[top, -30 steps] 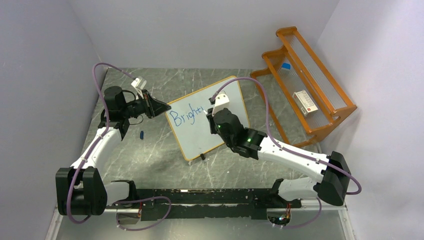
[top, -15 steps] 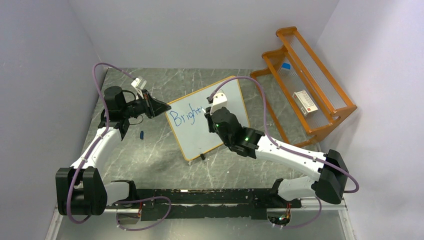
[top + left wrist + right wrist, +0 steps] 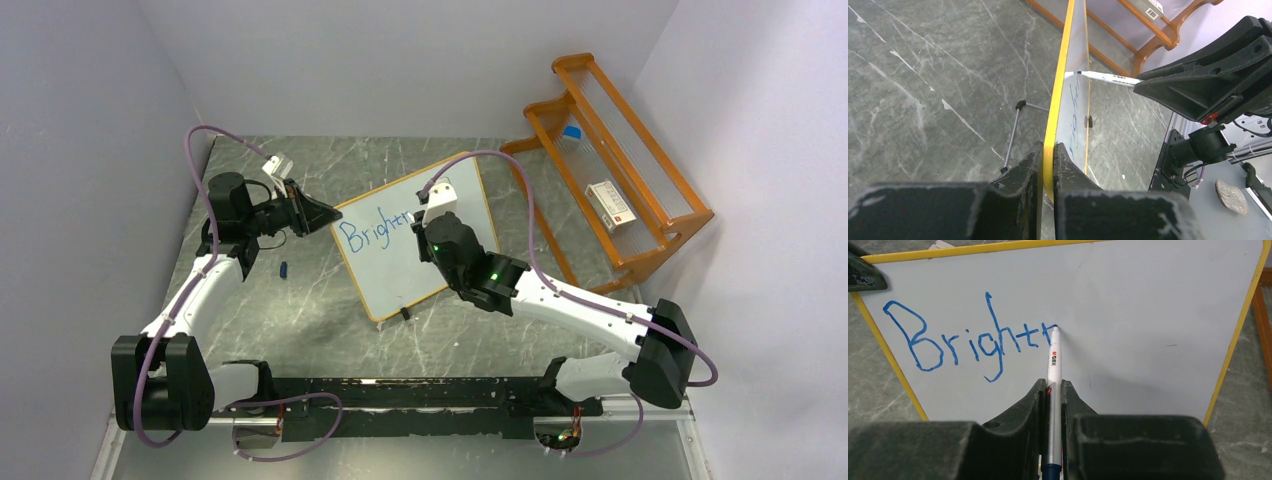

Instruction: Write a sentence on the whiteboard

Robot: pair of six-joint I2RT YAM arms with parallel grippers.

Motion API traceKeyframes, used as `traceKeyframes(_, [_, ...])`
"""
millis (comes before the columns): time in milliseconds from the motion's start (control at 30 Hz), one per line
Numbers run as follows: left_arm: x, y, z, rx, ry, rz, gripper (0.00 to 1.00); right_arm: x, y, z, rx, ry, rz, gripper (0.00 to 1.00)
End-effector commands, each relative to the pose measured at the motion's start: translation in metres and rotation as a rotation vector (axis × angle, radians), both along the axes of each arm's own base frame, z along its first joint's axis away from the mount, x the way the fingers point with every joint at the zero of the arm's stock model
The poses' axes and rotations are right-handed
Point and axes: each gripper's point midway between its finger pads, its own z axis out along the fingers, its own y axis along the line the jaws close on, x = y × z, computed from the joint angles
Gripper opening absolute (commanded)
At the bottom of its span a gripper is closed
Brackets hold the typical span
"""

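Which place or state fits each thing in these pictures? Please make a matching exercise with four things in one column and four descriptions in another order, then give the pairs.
Things:
1. whiteboard
2. marker
3. left gripper
4. white box

Descriptions:
a. shut on the board's frame
b. lying on the orange rack
c. bearing blue letters
d. held in the right gripper, tip on the board

Pairs: 1-c, 2-d, 3-a, 4-b

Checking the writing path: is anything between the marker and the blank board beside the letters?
Nothing visible does. The marker touches the whiteboard just past the lettering; the surface rightward is bare. The left gripper clamps the left edge.
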Motion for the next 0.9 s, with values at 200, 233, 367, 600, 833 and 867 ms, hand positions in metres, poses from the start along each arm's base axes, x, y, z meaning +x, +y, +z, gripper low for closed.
traceKeyframes(200, [-0.007,-0.002,-0.04,0.053,0.124,0.002,0.05,0.005,-0.006,0.008,0.023,-0.008,-0.036,0.0])
traceKeyframes(233, [-0.007,-0.002,-0.041,0.054,0.126,0.003,0.05,0.004,-0.007,0.007,0.023,-0.006,-0.037,0.0])
traceKeyframes(367, [-0.007,-0.002,-0.041,0.055,0.125,0.003,0.05,0.001,-0.009,0.002,0.02,0.007,-0.037,0.0])
traceKeyframes(600, [-0.007,-0.002,-0.04,0.054,0.124,0.003,0.05,-0.003,-0.013,-0.004,0.018,0.029,-0.038,0.0])
traceKeyframes(833, [-0.007,-0.002,-0.04,0.055,0.125,0.005,0.05,-0.005,-0.016,-0.01,0.011,0.043,-0.041,0.0])
traceKeyframes(867, [-0.007,-0.002,-0.041,0.055,0.126,0.004,0.05,-0.006,-0.016,-0.01,0.011,0.044,-0.041,0.0])
